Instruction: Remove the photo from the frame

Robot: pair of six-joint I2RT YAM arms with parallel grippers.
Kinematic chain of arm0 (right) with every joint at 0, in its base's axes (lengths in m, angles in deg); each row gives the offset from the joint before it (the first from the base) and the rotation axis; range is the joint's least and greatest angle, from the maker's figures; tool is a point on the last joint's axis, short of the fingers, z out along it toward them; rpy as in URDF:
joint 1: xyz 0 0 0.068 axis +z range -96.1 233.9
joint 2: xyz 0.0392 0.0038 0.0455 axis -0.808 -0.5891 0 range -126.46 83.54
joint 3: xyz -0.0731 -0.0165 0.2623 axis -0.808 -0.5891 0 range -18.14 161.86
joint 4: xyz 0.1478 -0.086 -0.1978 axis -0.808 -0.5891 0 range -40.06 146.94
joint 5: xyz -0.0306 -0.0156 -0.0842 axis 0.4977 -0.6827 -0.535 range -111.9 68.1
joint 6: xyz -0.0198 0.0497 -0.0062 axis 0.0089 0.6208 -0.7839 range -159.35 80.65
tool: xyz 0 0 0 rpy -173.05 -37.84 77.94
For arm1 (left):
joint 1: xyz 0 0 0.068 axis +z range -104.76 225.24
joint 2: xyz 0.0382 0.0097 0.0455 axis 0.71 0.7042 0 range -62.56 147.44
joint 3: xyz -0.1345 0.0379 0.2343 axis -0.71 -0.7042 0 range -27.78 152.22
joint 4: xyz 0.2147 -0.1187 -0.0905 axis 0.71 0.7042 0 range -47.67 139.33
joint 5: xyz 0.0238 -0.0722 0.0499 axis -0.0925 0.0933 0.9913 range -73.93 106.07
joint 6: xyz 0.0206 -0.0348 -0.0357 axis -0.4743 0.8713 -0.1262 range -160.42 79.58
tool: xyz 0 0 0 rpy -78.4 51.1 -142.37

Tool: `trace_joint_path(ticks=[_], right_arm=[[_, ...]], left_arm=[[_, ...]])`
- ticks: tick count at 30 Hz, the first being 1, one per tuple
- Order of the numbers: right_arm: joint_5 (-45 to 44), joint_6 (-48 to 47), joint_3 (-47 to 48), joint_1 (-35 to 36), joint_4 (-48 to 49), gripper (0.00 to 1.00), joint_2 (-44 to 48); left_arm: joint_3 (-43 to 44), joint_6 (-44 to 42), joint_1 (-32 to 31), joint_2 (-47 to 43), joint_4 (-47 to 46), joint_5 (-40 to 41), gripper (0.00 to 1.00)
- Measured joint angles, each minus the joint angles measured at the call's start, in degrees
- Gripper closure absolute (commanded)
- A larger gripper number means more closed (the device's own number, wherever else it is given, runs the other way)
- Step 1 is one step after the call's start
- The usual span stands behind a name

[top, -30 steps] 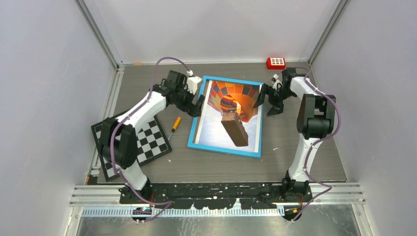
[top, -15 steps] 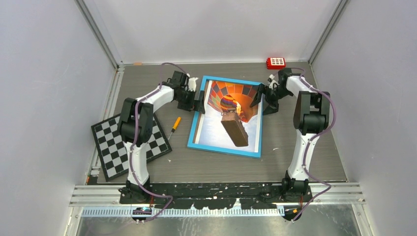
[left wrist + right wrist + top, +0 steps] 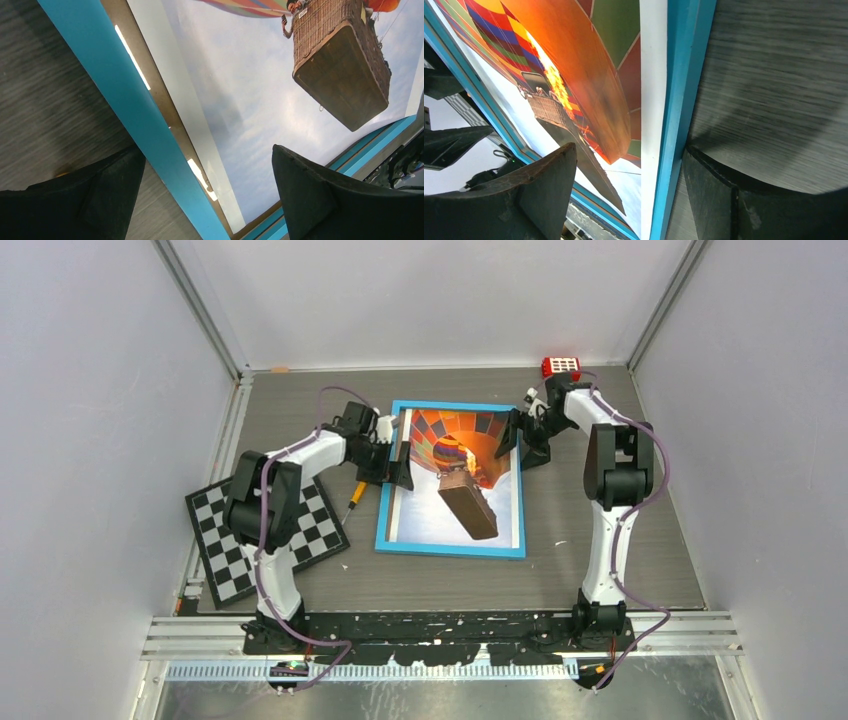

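The frame [image 3: 449, 553], thin bright blue, lies face up mid-table with the photo [image 3: 440, 515] of an orange-red balloon and dark basket inside it. My left gripper [image 3: 398, 462] is open and straddles the frame's left border [image 3: 125, 100]: one finger over the table, the other over the photo's sky [image 3: 240, 90]. Nothing is gripped between the left gripper's [image 3: 207, 192] fingers. My right gripper [image 3: 518, 440] is open astride the frame's right border [image 3: 679, 100] near the far corner. Its outer finger [image 3: 734, 200] rests against the blue edge; its inner one hovers over the photo [image 3: 574, 60]. The right gripper [image 3: 629, 195] holds nothing.
A black-and-white chequered board [image 3: 265, 530] lies at the left, under the left arm. An orange-handled screwdriver [image 3: 355, 500] sits between it and the frame. A red block [image 3: 561, 366] stands at the back right. Grey walls close in three sides.
Both grippers lowered at the frame's side borders. The frame slid slightly left and turned squarer to the table. The right jaws narrowed a little.
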Motion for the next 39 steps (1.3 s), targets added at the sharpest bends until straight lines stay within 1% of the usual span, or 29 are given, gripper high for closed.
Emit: trace_joint_path(ticks=[3,5,7,9,14,16,19,22,25,28,30,33,35,39], right_arm=[[0.0,-0.3,-0.3,0.5,0.2,0.19,0.1],[0.2,-0.5,-0.7,0.5,0.5,0.17,0.3],[0.4,-1.0,-0.9,0.5,0.6,0.11,0.6],[0.7,-1.7,-1.0,0.5,0.5,0.02,0.9],[0.2,-4.6,-0.5,0.4,-1.4,0.0,1.7],[0.1,-5.8,0.3,-0.2,-2.8,0.0,1.7],[0.0,-8.0,3.7,-3.1,-5.1,0.0,2.4],[0.0,-10.3,8.3,-6.3,-6.9,0.0,5.0],[0.1,-12.4,13.0,-9.3,-7.9,0.0,9.0],[0.8,-14.4,15.8,-11.8,-9.0,0.0,13.3],[1.5,-16.4,16.3,-13.2,-10.2,0.0,16.0],[1.7,-19.2,15.6,-14.3,-12.3,0.0,18.2],[1.5,-20.5,14.0,-14.6,-13.2,0.0,18.8],[0.2,-22.8,6.0,-14.8,-13.7,0.0,19.9]], left_arm=[[-1.1,0.0,0.0,-0.9,0.4,0.2,0.03],[-1.6,0.0,0.0,-1.3,0.5,0.3,0.01],[-1.7,-0.2,0.0,-1.4,0.7,0.4,0.0],[-1.4,-0.6,-0.1,-1.5,1.4,0.5,0.0],[3.7,-3.4,0.1,-1.5,7.1,1.5,0.0],[8.1,-5.2,0.4,-1.5,10.1,2.2,0.0],[17.8,-8.8,1.0,-1.6,15.5,3.6,0.0],[27.5,-12.2,2.4,-1.5,21.4,4.5,0.0],[38.8,-15.7,4.0,-1.0,29.7,4.9,0.0],[48.7,-18.2,7.5,0.6,37.3,4.4,0.0],[52.2,-18.9,10.0,1.2,41.0,3.5,0.0],[52.3,-19.0,15.3,1.2,45.4,1.6,0.0],[49.8,-18.9,18.9,0.9,46.3,1.1,0.0],[36.5,-19.2,25.8,-2.7,45.2,1.9,0.0]])
